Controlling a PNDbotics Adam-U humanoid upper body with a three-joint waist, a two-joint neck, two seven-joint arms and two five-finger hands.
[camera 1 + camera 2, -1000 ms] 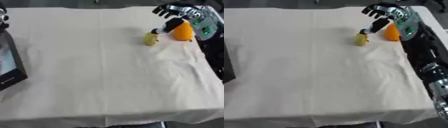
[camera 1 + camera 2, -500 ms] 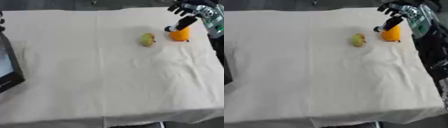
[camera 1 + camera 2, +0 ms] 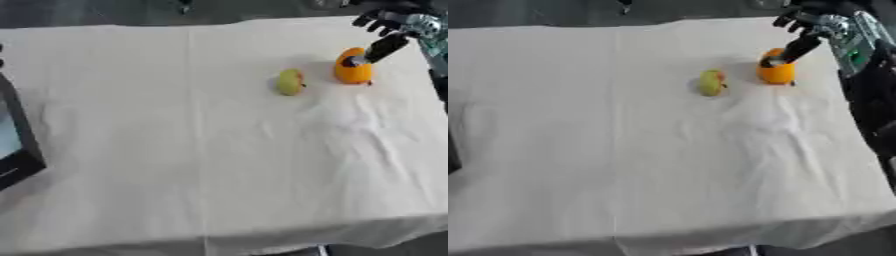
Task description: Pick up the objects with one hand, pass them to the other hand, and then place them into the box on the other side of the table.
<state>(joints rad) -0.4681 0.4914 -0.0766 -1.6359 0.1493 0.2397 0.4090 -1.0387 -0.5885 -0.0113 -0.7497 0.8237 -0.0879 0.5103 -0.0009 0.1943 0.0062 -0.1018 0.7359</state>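
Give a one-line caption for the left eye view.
Right hand reaches an orange fruit beside a yellow-green fruit on the cloth-covered table.

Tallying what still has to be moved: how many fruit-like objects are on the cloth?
2. A round orange fruit sits near the far right edge, under the right hand; a small yellow-green fruit lies just left of it. None appear hidden.

The cloth-covered bench (image 3: 175, 150) is lying bare across its middle and near side, leaving wide passage there. Toward the far right, an orange fruit (image 3: 353, 72) and a yellow-green fruit (image 3: 290, 82) are sitting near each other, apart. The right hand (image 3: 811, 27) is reaching over the orange one. A dark box (image 3: 13, 145) is occupying the left edge.
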